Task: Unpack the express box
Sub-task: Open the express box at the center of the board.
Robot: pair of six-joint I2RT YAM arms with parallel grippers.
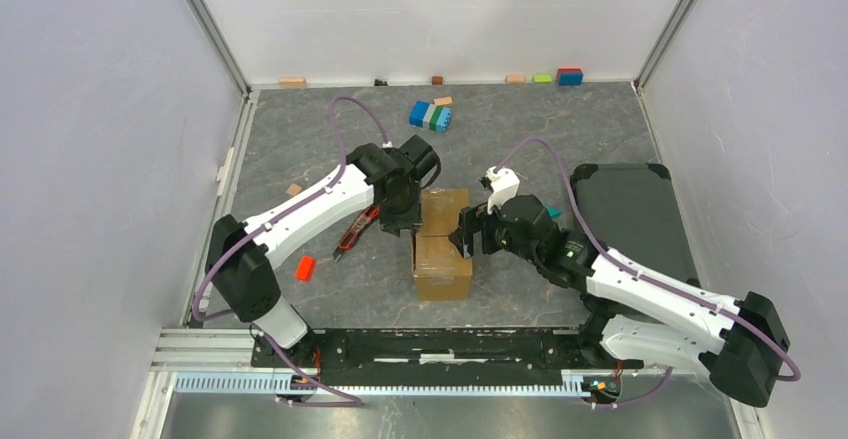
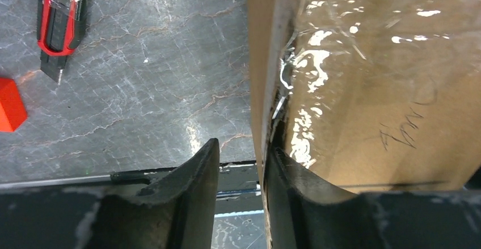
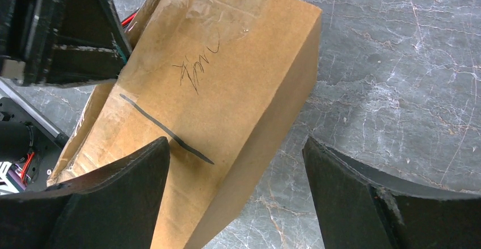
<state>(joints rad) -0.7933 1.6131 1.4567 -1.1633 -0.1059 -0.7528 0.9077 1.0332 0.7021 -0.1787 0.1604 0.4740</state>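
Note:
The express box (image 1: 443,244), a brown carton with clear tape over its top, stands at the table's middle. My left gripper (image 1: 404,221) is at its far left top edge. In the left wrist view (image 2: 241,164) the jaws are a little apart and straddle the box's (image 2: 368,90) side edge: one finger (image 2: 295,195) lies against the taped cardboard, the other (image 2: 195,189) is outside with a gap. My right gripper (image 1: 466,234) is wide open at the box's right side. In the right wrist view (image 3: 235,144) one finger (image 3: 130,186) is over the box top (image 3: 227,73), the other (image 3: 346,186) over the table.
A red-black utility knife (image 1: 355,231) (image 2: 59,19) and a red block (image 1: 305,267) (image 2: 10,104) lie left of the box. A blue-green block cluster (image 1: 431,115) sits farther back. A flat black tray (image 1: 630,214) lies right. Small blocks line the back wall.

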